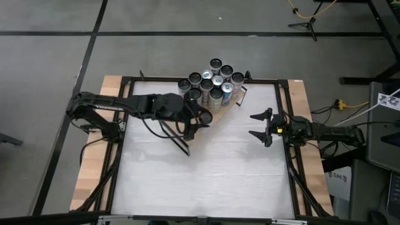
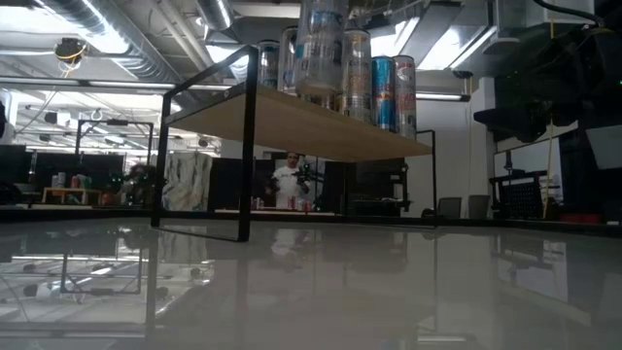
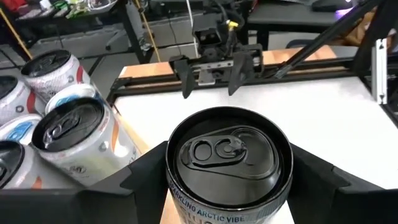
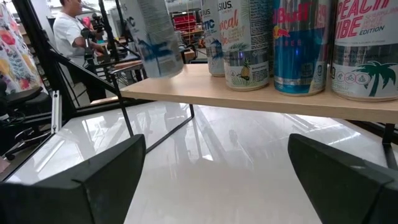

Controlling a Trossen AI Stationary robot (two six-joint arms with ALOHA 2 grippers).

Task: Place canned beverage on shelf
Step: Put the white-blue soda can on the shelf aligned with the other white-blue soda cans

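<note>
The shelf, a light-brown board on thin black frame ends, stands at the table's far middle and also shows in the high view. Several cans stand upright on it. My left gripper is shut on a black-topped can at the shelf's near-left end, next to the other cans. In the low view the can is at the board's top. Whether its base touches the board, I cannot tell. My right gripper is open and empty over the table's right part, facing the shelf. My left gripper pinches the can's side wall just below its top rim between its two fingers, one on each side. The fingers come slanting down from the table's left. The can is tilted with its tab end up.
The white tabletop lies open in front of the shelf. Black rails and wooden strips run along the table's sides. A person stands far behind the table.
</note>
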